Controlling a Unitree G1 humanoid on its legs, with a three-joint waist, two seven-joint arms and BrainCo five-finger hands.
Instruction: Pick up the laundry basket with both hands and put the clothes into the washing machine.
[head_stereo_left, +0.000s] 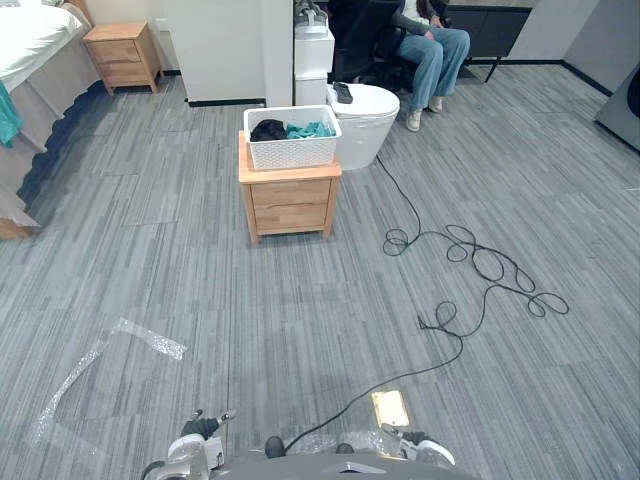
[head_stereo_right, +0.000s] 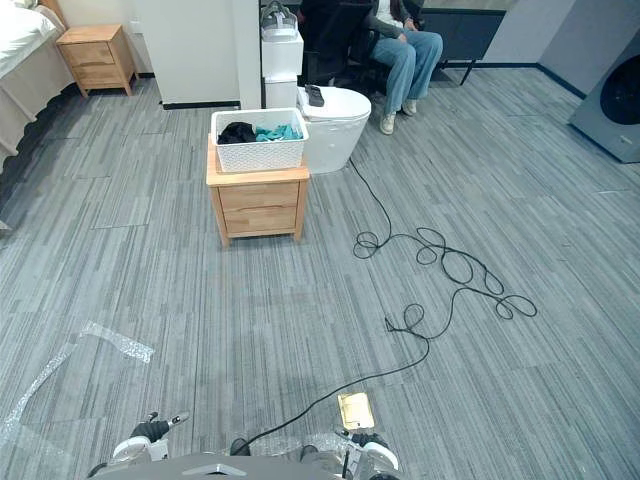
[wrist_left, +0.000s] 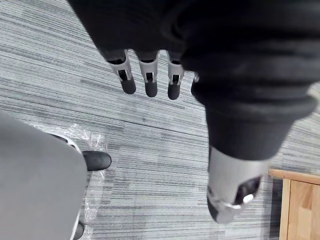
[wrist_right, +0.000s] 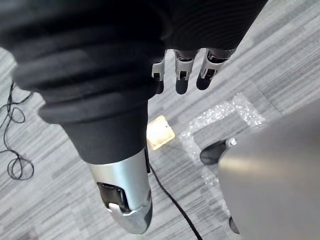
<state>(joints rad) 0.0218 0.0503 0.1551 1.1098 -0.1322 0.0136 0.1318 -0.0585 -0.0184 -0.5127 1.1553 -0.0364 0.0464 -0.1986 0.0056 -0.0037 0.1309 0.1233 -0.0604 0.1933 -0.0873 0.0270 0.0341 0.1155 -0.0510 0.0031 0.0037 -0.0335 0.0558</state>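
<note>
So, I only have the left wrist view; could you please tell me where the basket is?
Observer: The basket sits on a wooden cabinet ahead, with dark and teal clothes in it.
Operator: Thanks. And the washing machine?
Observer: The washing machine stands far off to the right.
Operator: Is the right hand free?
Observer: Yes, the right hand hangs open, holding nothing.

One white laundry basket (head_stereo_left: 292, 148) holds two garments: one black garment (head_stereo_left: 268, 129) and one teal garment (head_stereo_left: 313, 129). There are two wooden nightstands, one nightstand (head_stereo_left: 288, 198) under the basket and the other nightstand (head_stereo_left: 122, 55) beside the one bed (head_stereo_left: 28, 35). One washing machine (head_stereo_right: 612, 95). One seated person (head_stereo_left: 432, 48).
</note>
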